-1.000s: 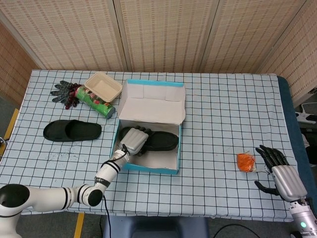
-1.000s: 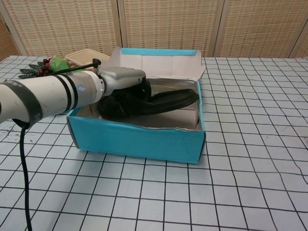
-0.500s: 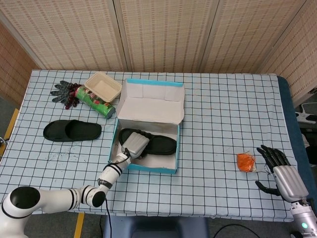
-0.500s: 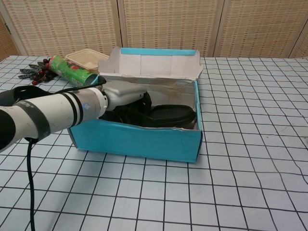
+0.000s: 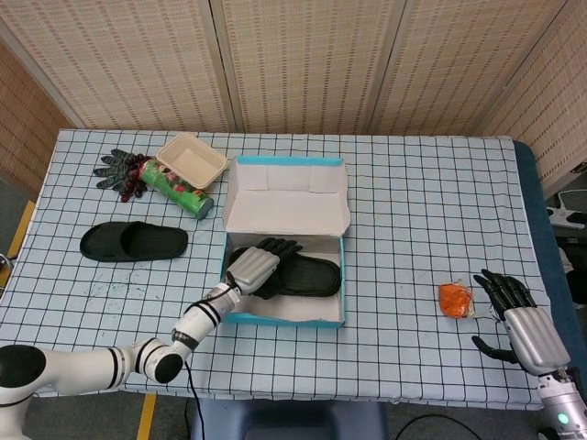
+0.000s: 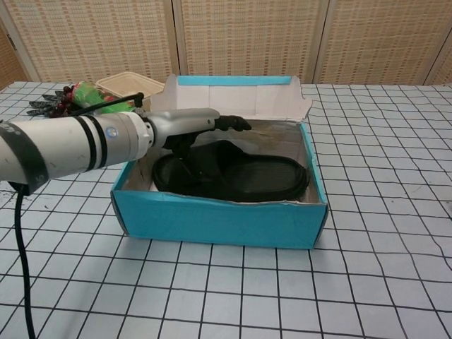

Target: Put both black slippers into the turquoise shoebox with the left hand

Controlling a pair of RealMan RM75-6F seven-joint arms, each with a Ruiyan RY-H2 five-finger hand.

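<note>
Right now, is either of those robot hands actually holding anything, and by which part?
Nothing is held. The left hand hovers with fingers stretched out above the black rubber slipper lying in the turquoise cardboard shoebox. The right hand is open above the table.

- Woven beige panels (image 5: 303, 55) are standing behind the surface.
- A white cloth with a black grid (image 5: 422, 211) is covering the surface.
- Grey floor (image 5: 11, 206) is showing at left.

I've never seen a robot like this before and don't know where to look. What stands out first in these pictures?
The bright turquoise shoebox in the middle of the checked table draws the eye, its lid up, with one black slipper lying inside. The robot's left hand reaches over the box, fingers stretched out above that slipper. A second black slipper lies on the table to the left.
</note>
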